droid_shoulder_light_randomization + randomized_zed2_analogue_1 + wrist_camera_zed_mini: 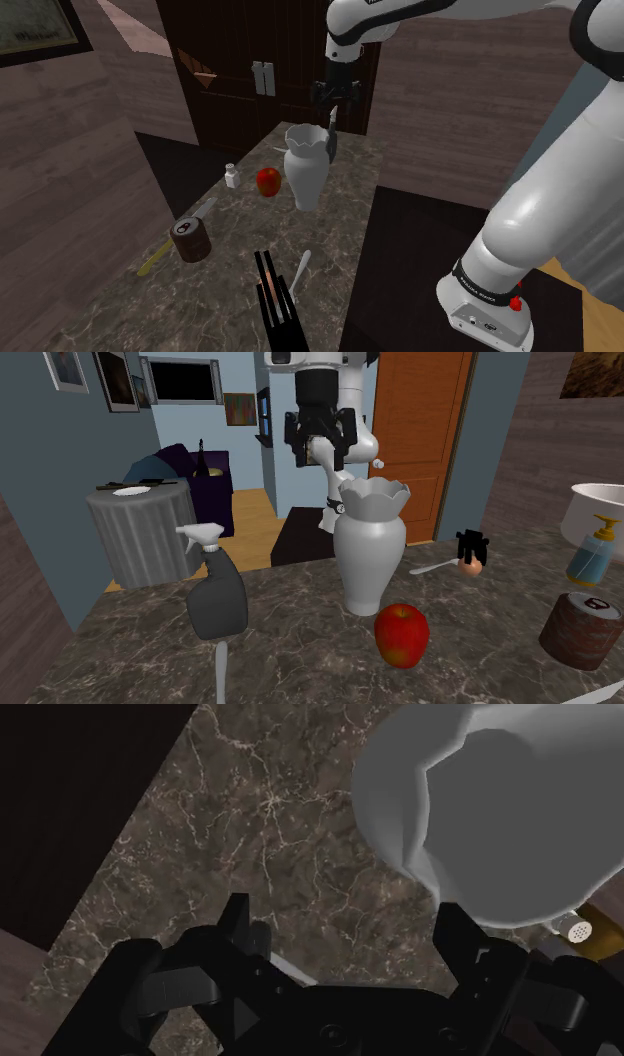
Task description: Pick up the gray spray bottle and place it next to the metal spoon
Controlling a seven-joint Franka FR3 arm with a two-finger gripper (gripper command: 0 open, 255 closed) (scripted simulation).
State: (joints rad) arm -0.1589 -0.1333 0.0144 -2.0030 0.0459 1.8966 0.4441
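The gray spray bottle (216,600) with a white trigger head stands upright on the marble counter (300,662), beside a tall white vase (368,547). In the shoulder view the bottle (334,140) peeks out behind the vase (305,165) at the counter's far end. My gripper (335,103) hangs open high up and off to the side of it, touching nothing; the second exterior view shows the gripper (320,450) raised behind the vase. In the wrist view the gripper (345,924) is open over bare marble beside the vase (500,804). The metal spoon (302,268) lies near the counter's front; it also shows as the spoon (430,567).
A red apple (268,181), a small white shaker (232,177) and a brown can (189,240) sit along the counter. A black block (275,298) stands next to the spoon. A soap dispenser (590,552) is at the second exterior view's right. Dark doors rise behind the counter.
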